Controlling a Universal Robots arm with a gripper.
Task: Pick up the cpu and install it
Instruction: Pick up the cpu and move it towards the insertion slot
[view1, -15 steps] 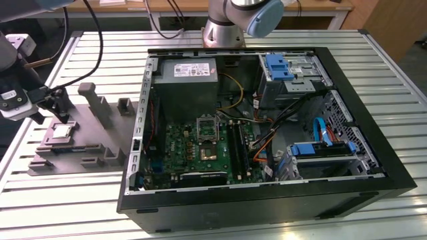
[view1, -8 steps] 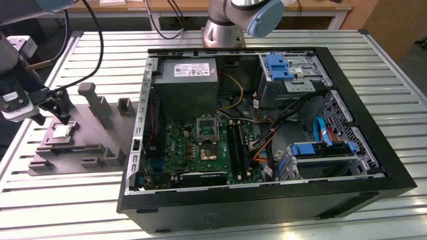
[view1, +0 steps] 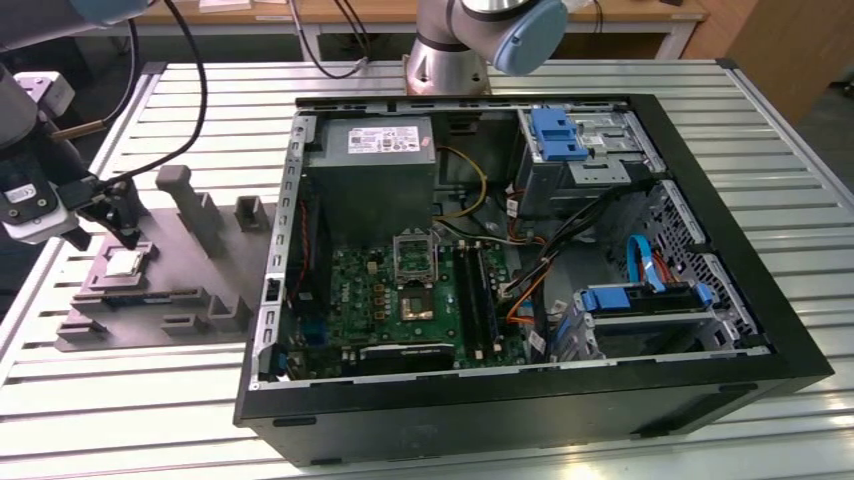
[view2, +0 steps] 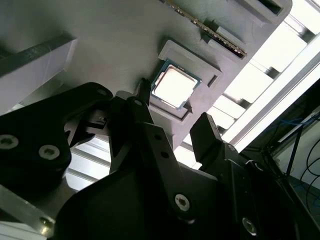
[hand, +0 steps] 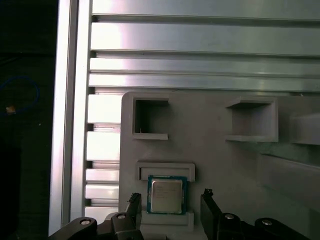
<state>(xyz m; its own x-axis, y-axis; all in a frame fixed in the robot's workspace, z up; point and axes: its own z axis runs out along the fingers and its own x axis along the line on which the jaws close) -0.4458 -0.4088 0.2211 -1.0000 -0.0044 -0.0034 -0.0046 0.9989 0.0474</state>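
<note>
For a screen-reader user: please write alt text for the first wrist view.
The cpu lies flat in a shallow recess of a grey holder plate, and the open gripper straddles it without touching. The plate also has two square pockets and rests on a slatted metal table.

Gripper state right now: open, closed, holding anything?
Gripper: open, holding nothing; poised over the small flat square silver-topped cpu, which lies in a recess of the grey plastic fixture.
</note>
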